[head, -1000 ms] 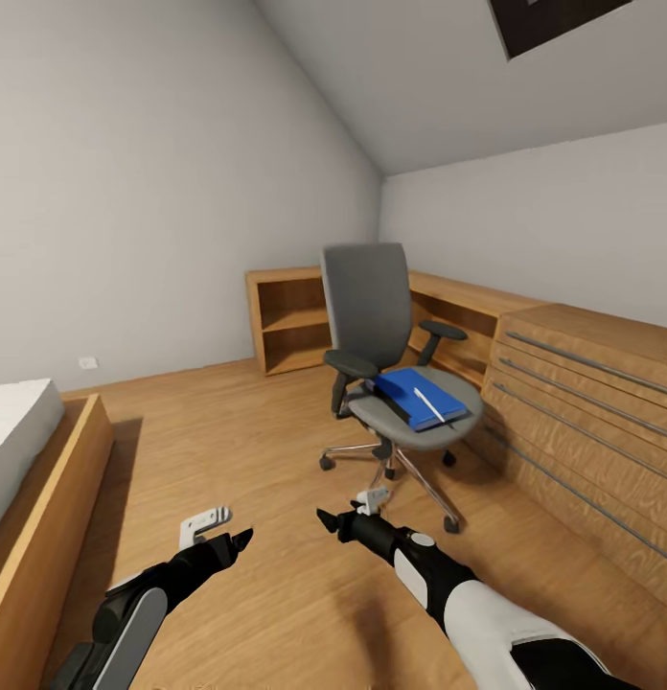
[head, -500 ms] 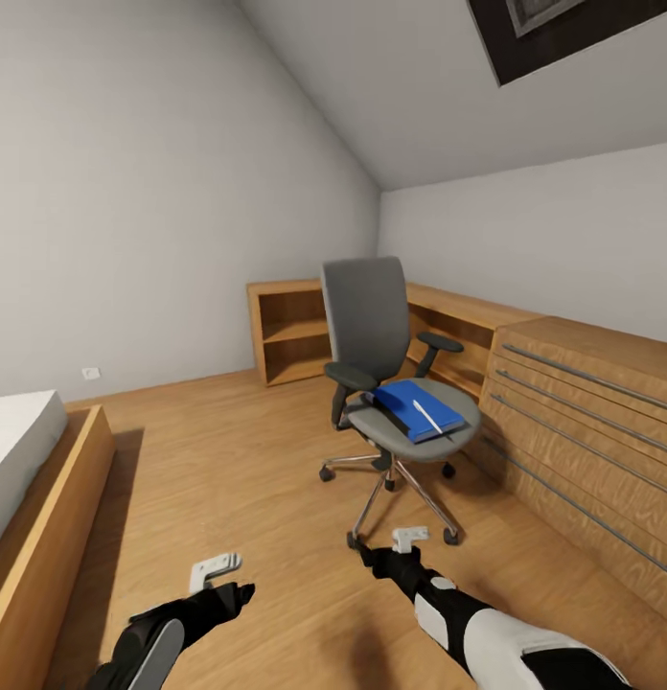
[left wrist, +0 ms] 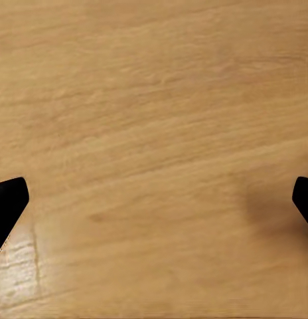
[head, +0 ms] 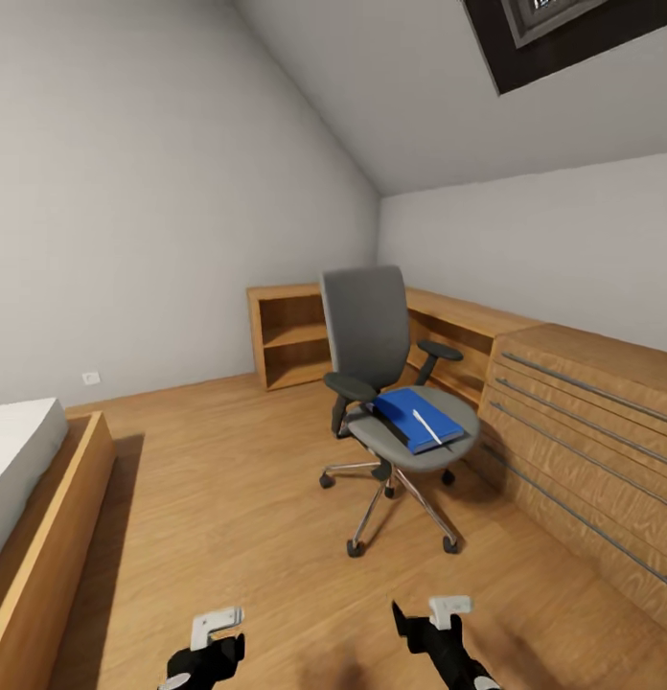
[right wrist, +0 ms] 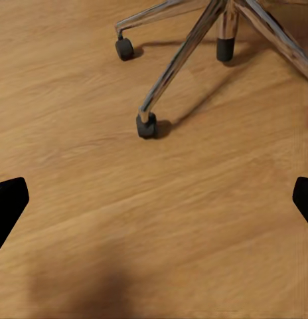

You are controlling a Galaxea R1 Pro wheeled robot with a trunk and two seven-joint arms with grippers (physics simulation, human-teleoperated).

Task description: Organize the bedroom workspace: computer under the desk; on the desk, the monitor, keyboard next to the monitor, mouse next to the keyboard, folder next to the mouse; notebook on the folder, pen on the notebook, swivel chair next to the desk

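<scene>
The swivel chair stands on the wood floor in the bedroom, grey seat and back, black armrests. The blue folder lies on its seat, with the pale pen on top. I cannot make out the notebook. The chair's metal star base and castors show in the right wrist view. My left gripper and right gripper are low at the near edge, well short of the chair. Both are open and empty: left gripper, right gripper. Desk, monitor, keyboard, mouse and computer are out of view.
A wood-framed bed lies at the left. An open wooden shelf unit stands behind the chair, and a low wooden cabinet with long metal handles runs along the right wall. A dark skylight sits in the sloped ceiling.
The head view has tilted upward. Both arms have drawn back toward the bottom edge. Chair, folder and pen keep their places.
</scene>
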